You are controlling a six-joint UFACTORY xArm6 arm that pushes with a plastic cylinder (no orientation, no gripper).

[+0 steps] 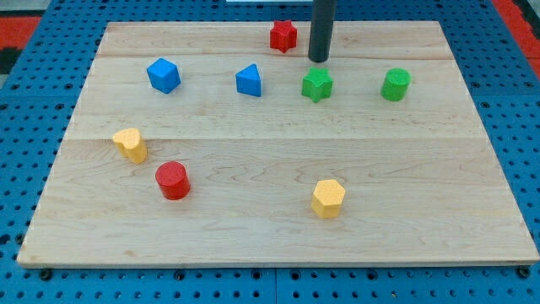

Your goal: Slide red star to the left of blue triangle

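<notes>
The red star (283, 35) sits near the view's top edge of the wooden board (270, 203), a little right of centre. The blue triangle (248, 80) lies below and to the left of it. My tip (318, 59) stands just to the right of the red star and slightly below it, apart from it by a small gap. The tip is right above the green star (317, 84).
A blue cube (164, 75) lies left of the triangle. A green cylinder (395, 84) is at the right. A yellow block (130, 144) and a red cylinder (173, 180) sit at the lower left. A yellow hexagon (328, 198) sits at the bottom centre.
</notes>
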